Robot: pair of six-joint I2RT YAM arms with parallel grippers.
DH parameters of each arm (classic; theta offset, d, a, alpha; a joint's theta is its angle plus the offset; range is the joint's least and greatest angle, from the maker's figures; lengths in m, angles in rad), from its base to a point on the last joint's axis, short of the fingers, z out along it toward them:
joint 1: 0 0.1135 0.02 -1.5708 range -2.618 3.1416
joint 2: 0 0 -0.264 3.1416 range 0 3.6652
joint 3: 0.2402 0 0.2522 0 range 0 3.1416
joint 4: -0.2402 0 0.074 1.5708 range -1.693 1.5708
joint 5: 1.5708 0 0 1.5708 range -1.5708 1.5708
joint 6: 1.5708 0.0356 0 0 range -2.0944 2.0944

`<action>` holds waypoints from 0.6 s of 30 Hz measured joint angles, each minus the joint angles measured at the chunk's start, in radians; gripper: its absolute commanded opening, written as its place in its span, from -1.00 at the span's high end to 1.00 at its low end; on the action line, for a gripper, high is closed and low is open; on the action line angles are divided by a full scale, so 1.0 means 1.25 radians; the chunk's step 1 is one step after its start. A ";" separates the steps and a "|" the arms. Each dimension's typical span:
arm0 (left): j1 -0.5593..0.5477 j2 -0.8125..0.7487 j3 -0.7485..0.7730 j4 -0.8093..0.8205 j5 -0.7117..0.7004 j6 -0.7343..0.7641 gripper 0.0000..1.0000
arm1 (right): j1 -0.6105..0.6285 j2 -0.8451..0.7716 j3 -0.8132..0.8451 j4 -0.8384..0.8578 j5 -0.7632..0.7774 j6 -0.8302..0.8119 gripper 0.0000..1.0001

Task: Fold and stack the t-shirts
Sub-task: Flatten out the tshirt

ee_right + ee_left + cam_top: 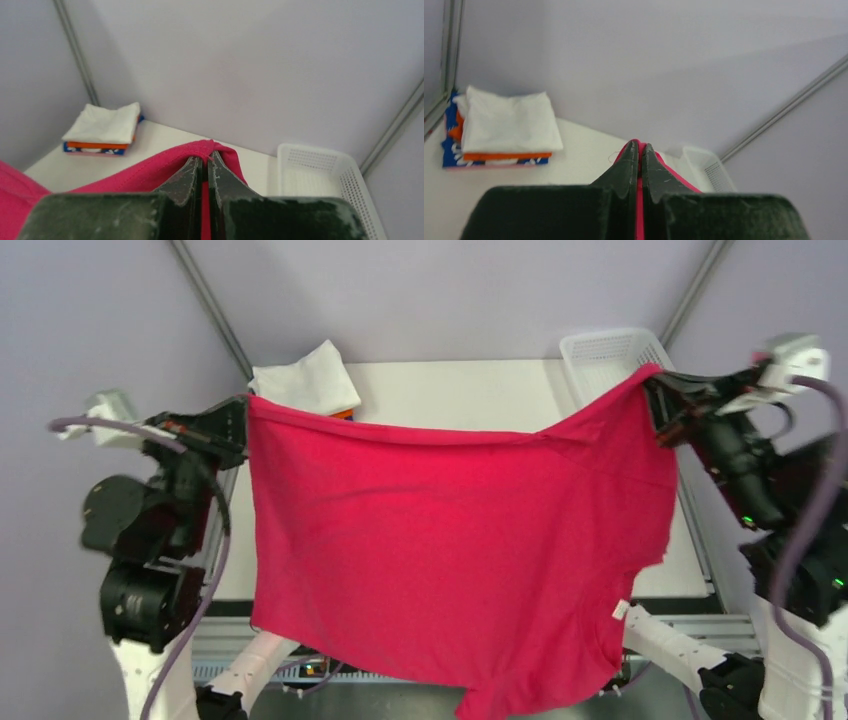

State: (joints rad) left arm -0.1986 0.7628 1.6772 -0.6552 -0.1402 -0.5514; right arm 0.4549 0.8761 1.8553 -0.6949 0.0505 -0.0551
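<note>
A crimson shirt (440, 560) hangs spread between two arms above the table (450, 390), the left gripper (244, 422) clenched on one upper corner and the right gripper (652, 392) on the other, cloth pinched flat between each pair of jaws. Its lower part drapes past the near edge, a white tag (620, 610) at the right. In the far left corner sits a stack (310, 380) of folded shirts: white on top, then orange and blue-patterned. The basket (610, 350) stands far right, only its own white mesh showing inside.
</note>
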 measured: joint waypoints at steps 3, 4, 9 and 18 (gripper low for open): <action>0.000 0.001 -0.154 0.050 -0.042 -0.018 1.00 | 0.000 -0.003 -0.159 0.059 0.057 -0.029 1.00; 0.000 0.007 -0.215 0.064 -0.063 -0.024 1.00 | 0.000 -0.004 -0.212 0.084 0.079 -0.039 1.00; 0.000 0.134 -0.430 0.134 -0.176 -0.054 1.00 | 0.000 0.054 -0.440 0.229 0.189 -0.079 1.00; 0.015 0.651 -0.454 0.253 -0.294 -0.111 1.00 | -0.006 0.484 -0.566 0.500 0.281 -0.058 1.00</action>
State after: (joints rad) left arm -0.1795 1.5761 1.1099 -0.3393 -0.5076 -0.6899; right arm 0.4473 1.4815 1.1473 -0.0700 0.4019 -0.1280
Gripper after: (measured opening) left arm 0.025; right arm 0.014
